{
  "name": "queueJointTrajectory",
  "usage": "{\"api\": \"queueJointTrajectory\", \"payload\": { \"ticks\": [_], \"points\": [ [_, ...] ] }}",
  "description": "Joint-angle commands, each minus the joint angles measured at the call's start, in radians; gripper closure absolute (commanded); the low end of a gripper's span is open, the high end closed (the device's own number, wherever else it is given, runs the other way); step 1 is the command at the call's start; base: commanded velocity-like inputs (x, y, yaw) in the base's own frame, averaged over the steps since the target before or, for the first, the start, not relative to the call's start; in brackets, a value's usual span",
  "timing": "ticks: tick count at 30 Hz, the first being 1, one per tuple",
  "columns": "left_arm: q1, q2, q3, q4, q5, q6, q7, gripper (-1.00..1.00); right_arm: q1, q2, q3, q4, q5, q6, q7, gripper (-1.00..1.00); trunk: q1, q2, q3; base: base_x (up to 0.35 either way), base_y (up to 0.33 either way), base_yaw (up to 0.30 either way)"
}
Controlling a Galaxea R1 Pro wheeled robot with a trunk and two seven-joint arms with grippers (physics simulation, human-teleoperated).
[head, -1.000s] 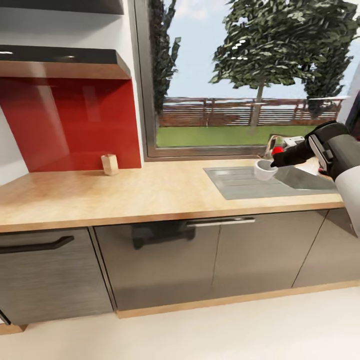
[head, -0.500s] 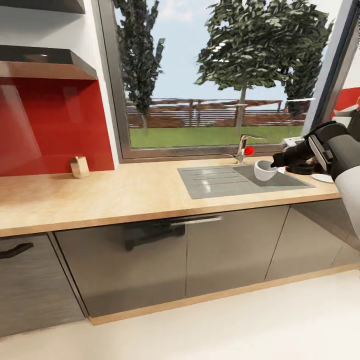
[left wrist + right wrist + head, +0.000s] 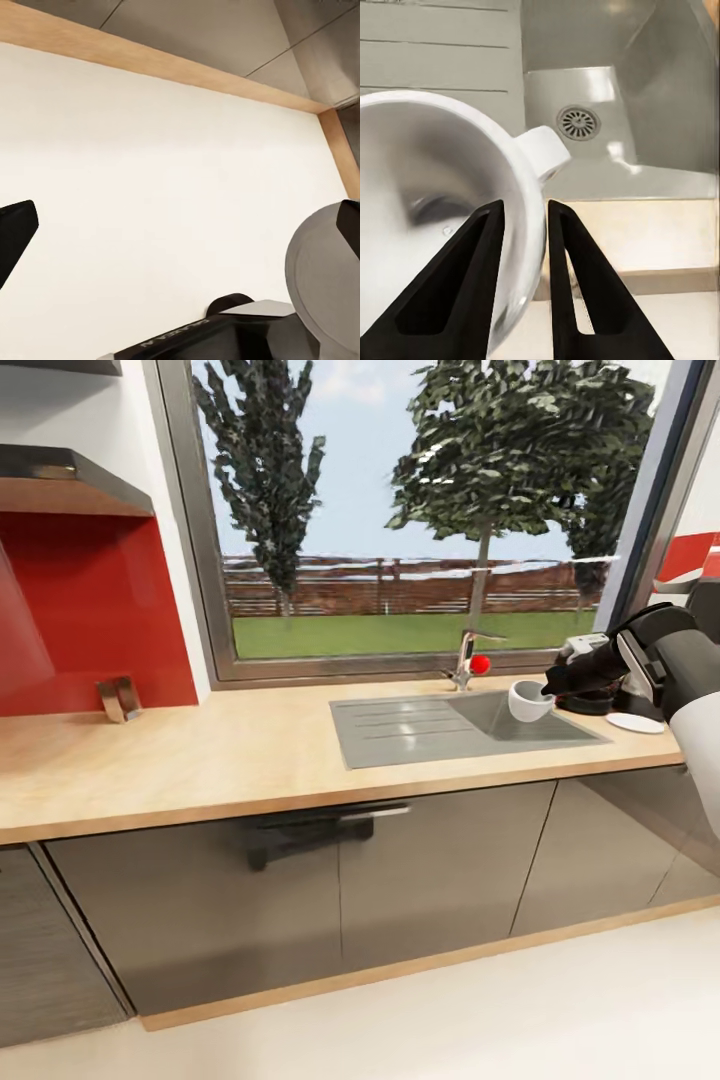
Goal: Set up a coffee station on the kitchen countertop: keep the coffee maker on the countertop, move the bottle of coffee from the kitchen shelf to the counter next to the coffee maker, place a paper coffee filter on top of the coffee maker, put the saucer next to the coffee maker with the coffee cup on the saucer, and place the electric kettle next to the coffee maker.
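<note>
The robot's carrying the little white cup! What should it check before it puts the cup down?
1. Grip on the coffee cup: ok, the right gripper has its fingers pinching the cup wall, one inside, one outside.
2. Cup upright: ok in the head view.
3. Saucer visible and bare: ok, it lies on the kitchen countertop right of the sink.
4. Cup over the saucer: not ok, it hangs over the sink.
5. Coffee maker position: cannot tell.
6. Left gripper: empty.

Kitchen countertop (image 3: pixel 200 760): inset grey sink (image 3: pixel 440 725), saucer (image 3: pixel 635 723) at right end, small holder (image 3: pixel 118 698) by backsplash.
</note>
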Motion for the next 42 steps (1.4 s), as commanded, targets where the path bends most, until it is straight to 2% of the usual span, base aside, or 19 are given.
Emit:
{"api": "queueJointTrajectory", "payload": {
  "ticks": [1, 14, 32, 42],
  "points": [
    [0.0, 0.0, 0.001, -0.001, 0.0, -0.006, -0.002, -1.0, 0.0, -0.001, 0.004, -0.001, 0.009, 0.001, 0.012, 1.0, 0.0, 0.0, -0.001, 0.24, -0.216, 0.0],
    [0.0, -0.001, 0.0, -0.001, 0.0, -0.006, -0.001, -1.0, 0.0, -0.003, 0.004, 0.0, 0.009, 0.001, 0.012, 1.0, 0.0, 0.0, 0.0, 0.228, -0.225, -0.012],
    [0.0, -0.001, 0.004, 0.0, 0.0, -0.006, -0.001, -1.0, 0.0, -0.006, 0.004, 0.002, 0.009, 0.001, 0.012, 1.0, 0.0, 0.0, 0.015, 0.024, -0.053, -0.225],
    [0.0, -0.001, 0.001, 0.0, 0.0, -0.006, -0.001, -1.0, 0.0, -0.006, 0.004, 0.002, 0.009, 0.001, 0.012, 1.0, 0.0, 0.0, 0.017, 0.133, -0.217, -0.05]
  ]
}}
